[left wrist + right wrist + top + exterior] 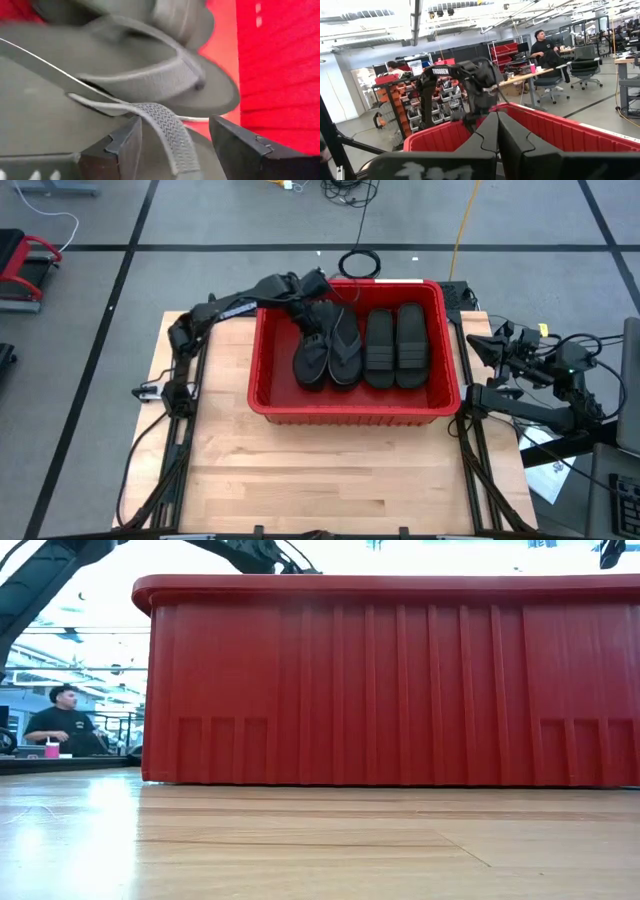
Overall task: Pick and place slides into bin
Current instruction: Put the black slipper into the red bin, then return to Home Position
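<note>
The red bin (350, 416) (400, 680) stands mid-table. Several black slides lie flat on its floor. Two thong slides (345, 348) are at the left and two wide-strap slides (395, 348) at the right. My left gripper (318, 332) (175, 120) hangs open over the leftmost thong slide (50, 115), slanting down. Its fingers stand on either side of that slide's ribbed thong strap (167, 132). My right gripper (478, 345) (497, 131) waits shut beyond the bin's right wall, holding nothing.
A coiled cable (358, 263) lies just beyond the bin's far rim. Papers (545, 470) lie off the table's right side. Bare wood (330, 480) stretches from the bin to the near edge. People sit in the room behind (60, 722) (545, 47).
</note>
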You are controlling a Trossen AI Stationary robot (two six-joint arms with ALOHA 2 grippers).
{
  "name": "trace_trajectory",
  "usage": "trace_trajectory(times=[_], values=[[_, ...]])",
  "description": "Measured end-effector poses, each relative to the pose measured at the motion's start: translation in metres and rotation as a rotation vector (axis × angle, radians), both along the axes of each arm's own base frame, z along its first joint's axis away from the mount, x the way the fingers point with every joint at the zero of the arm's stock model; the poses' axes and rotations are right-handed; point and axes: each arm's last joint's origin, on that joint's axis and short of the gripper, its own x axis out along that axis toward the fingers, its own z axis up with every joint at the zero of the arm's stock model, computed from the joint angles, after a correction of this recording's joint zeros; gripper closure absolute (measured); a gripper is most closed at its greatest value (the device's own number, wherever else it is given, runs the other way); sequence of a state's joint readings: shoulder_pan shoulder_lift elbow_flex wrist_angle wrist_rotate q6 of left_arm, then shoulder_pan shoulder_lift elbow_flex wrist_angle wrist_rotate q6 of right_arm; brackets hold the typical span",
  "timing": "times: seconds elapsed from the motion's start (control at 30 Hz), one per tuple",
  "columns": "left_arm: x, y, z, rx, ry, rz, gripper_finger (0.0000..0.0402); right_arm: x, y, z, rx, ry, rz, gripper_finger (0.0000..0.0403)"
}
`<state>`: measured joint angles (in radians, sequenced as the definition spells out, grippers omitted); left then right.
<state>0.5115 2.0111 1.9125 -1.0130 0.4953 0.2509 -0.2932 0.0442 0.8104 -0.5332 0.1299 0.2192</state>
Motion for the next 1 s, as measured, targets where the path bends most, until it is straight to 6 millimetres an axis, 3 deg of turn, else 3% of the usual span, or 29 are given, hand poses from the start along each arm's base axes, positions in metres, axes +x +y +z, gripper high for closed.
trace_trajectory(times=[0.23,0.47,0.63,0.73,0.9,1.0], values=[[-0.016,-0.009,0.045,0.159,-0.098,0.048,0.0180,0.000,0.000,0.000,-0.002,0.004,0.000,0.0403],[-0.015,-0.001,0.020,0.064,0.036,0.107,0.0248,0.000,0.000,0.000,0.000,0.004,-0.001,0.0403],[-0.011,-0.012,0.028,0.160,-0.028,-0.032,0.0335,0.000,0.000,0.000,-0.059,0.030,-0.013,0.0403],[-0.021,-0.022,0.060,0.290,-0.171,-0.137,0.0389,-0.002,0.001,0.003,-0.112,0.033,-0.017,0.0403],[-0.060,-0.061,0.138,0.536,-0.493,-0.318,0.0396,-0.017,0.008,0.019,-0.180,-0.020,0.077,0.0403],[-0.084,-0.082,0.171,0.551,-0.633,-0.316,0.0399,-0.024,0.012,0.025,-0.193,-0.034,0.143,0.0403]])
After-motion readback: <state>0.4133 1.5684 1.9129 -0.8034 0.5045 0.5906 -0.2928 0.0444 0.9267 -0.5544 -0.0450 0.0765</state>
